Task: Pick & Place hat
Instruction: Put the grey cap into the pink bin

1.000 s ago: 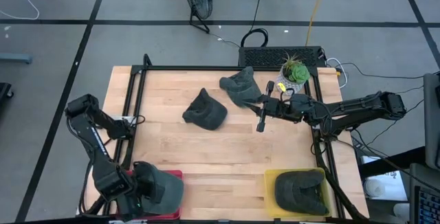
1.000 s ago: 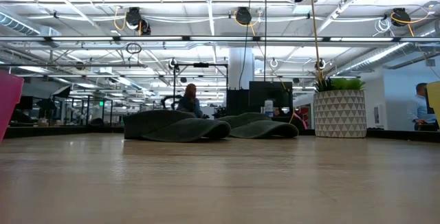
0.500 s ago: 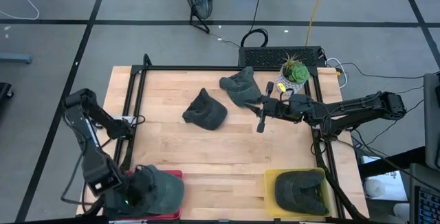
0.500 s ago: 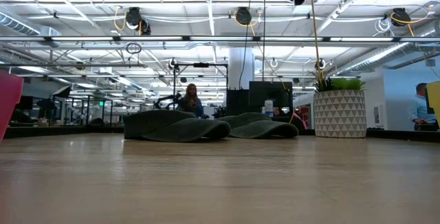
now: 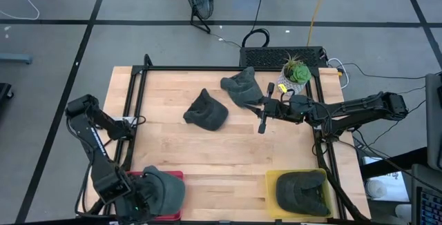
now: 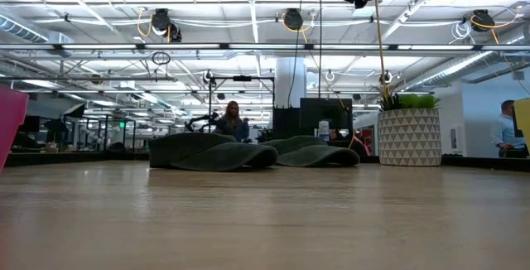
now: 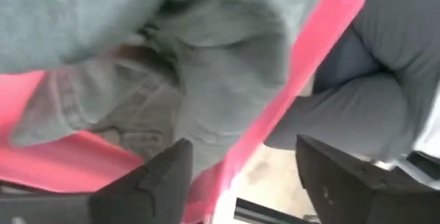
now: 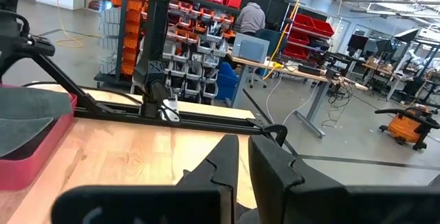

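- Red bin (image 5: 173, 177) at the table's near left corner holds 2 grey hats (image 5: 162, 189); left gripper (image 5: 131, 196) is spread over it, nothing pinched.
- Lift straight up so the fingers (image 7: 148, 183) don't snag fabric.
- Right gripper (image 5: 262, 123) pressed together, hovering beside 2 loose hats (image 5: 207, 110).
- Yellow bin (image 5: 273, 180) holds another.
- Light wood table (image 5: 207, 149), potted plant (image 5: 295, 72); workshop behind, people far off.

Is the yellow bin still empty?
No, the high view shows a dark hat already lying inside the yellow bin.
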`<state>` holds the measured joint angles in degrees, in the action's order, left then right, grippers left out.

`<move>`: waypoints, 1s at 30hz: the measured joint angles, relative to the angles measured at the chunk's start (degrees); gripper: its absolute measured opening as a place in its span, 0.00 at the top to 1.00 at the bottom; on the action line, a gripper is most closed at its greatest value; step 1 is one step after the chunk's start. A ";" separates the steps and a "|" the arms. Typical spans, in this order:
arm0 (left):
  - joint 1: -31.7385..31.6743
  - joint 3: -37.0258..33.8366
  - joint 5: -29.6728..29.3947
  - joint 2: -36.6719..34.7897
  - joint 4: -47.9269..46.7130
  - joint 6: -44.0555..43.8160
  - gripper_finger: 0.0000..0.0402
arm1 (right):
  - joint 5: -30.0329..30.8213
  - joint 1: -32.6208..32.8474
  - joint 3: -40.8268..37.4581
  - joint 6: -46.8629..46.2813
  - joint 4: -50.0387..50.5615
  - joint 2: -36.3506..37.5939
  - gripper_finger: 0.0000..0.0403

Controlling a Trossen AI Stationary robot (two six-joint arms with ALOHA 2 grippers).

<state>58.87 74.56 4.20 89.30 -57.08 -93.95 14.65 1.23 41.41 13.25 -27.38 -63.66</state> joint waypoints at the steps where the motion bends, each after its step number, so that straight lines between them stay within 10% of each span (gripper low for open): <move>1: -0.02 -0.06 -0.03 0.09 -0.06 0.17 0.33 | 0.00 0.00 0.00 0.06 0.00 0.00 0.94; 11: 0.02 -0.17 -0.26 5.38 0.11 7.98 0.35 | 0.00 0.00 0.00 0.92 0.02 0.00 0.94; 30: -0.63 -0.19 7.09 5.55 1.61 -2.19 0.97 | 0.00 0.00 0.00 0.94 -0.02 0.00 0.94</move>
<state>58.24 74.37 11.29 94.85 -55.47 -96.14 14.66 1.23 41.41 14.20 -27.40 -63.66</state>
